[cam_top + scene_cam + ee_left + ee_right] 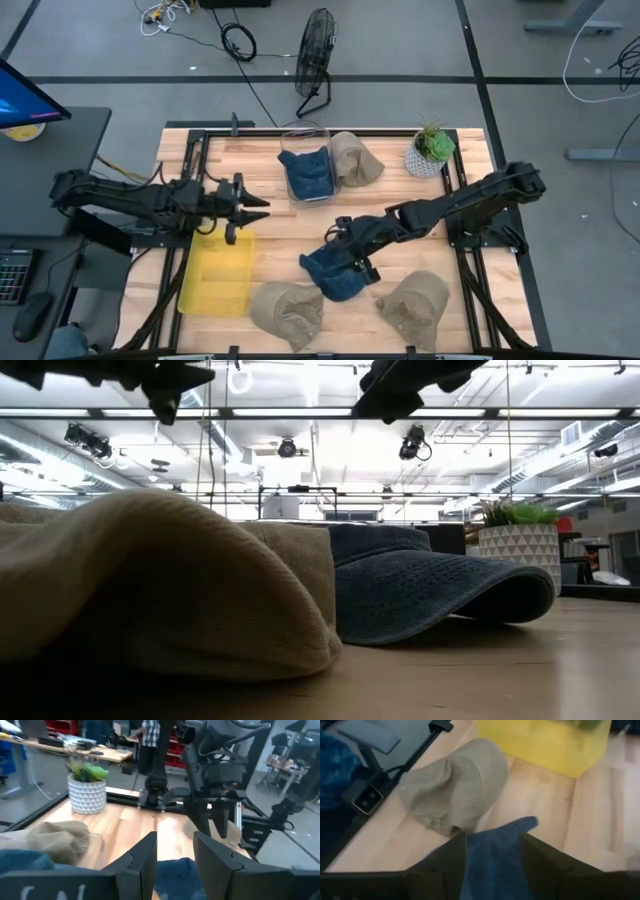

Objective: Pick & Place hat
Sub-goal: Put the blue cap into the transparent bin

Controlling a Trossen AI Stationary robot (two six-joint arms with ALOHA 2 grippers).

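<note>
1. The right pincer (345,250) hovers well above the blue hat, its two fingers apart and not yet around any cloth; the right wrist view shows the blue cloth (492,865) below and beyond the fingers, which do not press on it.
2. The blue hat lies on the counter's wood toward the front edge, its brim toward the right arm.
3. Just beside it on the left arm's side lies a tan hat (287,312), and on the other side a second tan hat (415,305), both near the front edge.
4. The left pincer (258,208) hovers above the counter with its fingers spread open and nothing between them, just over the far edge of the yellow tray (215,275).
5. At the back of the counter a clear bin (305,135) holds another blue hat (310,172), with a third tan hat (355,160) touching the bin's side.
6. A potted plant (432,150) stands at the back corner on the right arm's side.
</note>
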